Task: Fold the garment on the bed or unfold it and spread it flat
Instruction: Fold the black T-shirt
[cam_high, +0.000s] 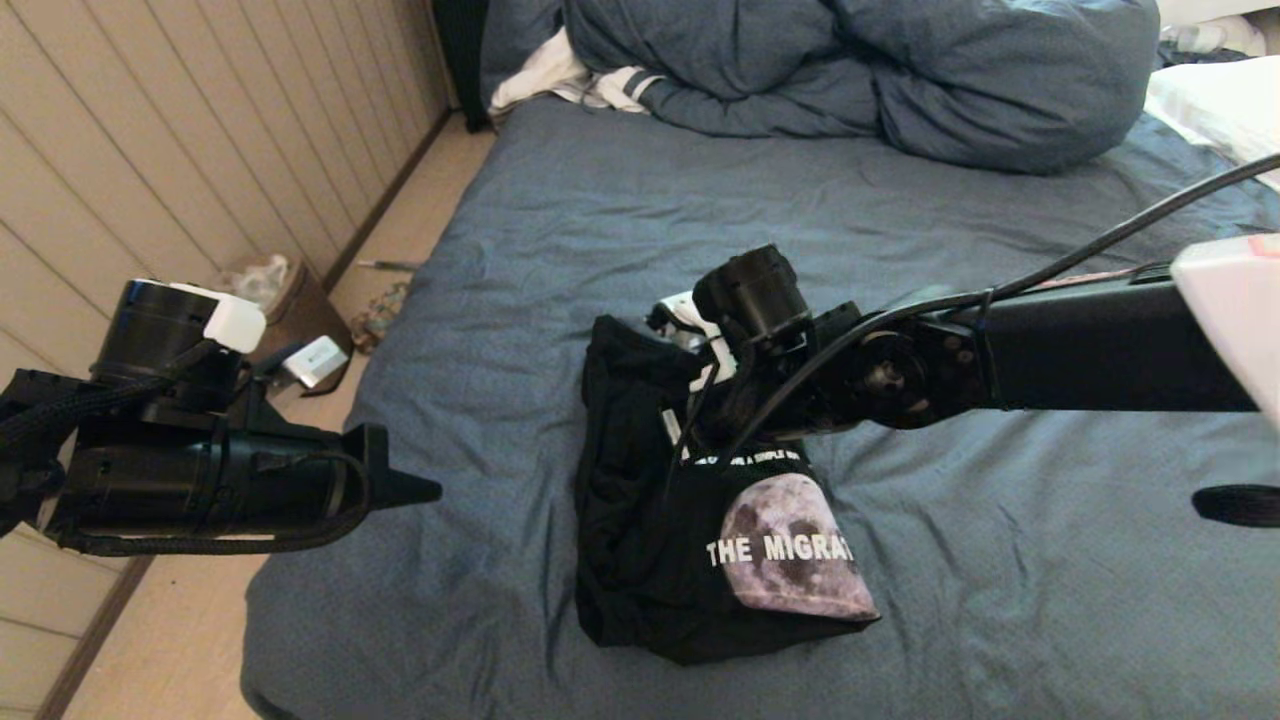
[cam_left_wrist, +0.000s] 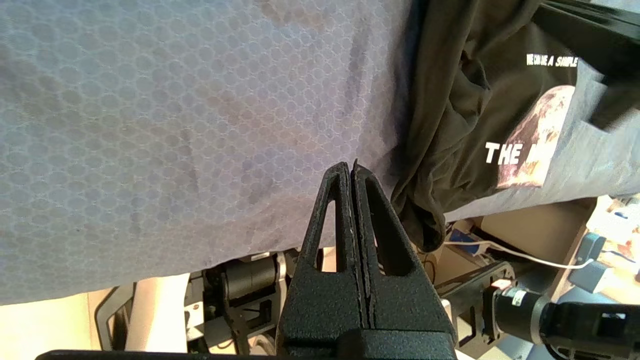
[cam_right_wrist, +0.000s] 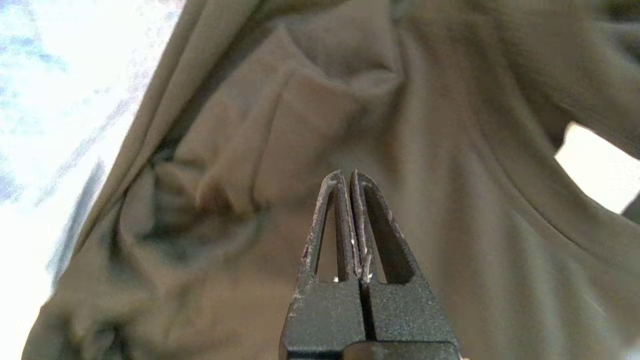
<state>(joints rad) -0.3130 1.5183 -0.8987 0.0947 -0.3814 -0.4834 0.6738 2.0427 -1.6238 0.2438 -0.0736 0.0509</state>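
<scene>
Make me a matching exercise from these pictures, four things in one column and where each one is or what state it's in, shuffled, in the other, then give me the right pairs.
Things:
1. black T-shirt
2. blue duvet
3. left gripper
4. right gripper

Places or states:
A. bunched in a heap at the far end of the bed
B. shut, right over dark crumpled cloth
C. crumpled on the sheet, moon print partly showing
D. shut, empty, beside the bed's left edge, apart from the shirt

Pairs: 1-C, 2-A, 3-D, 4-B
</scene>
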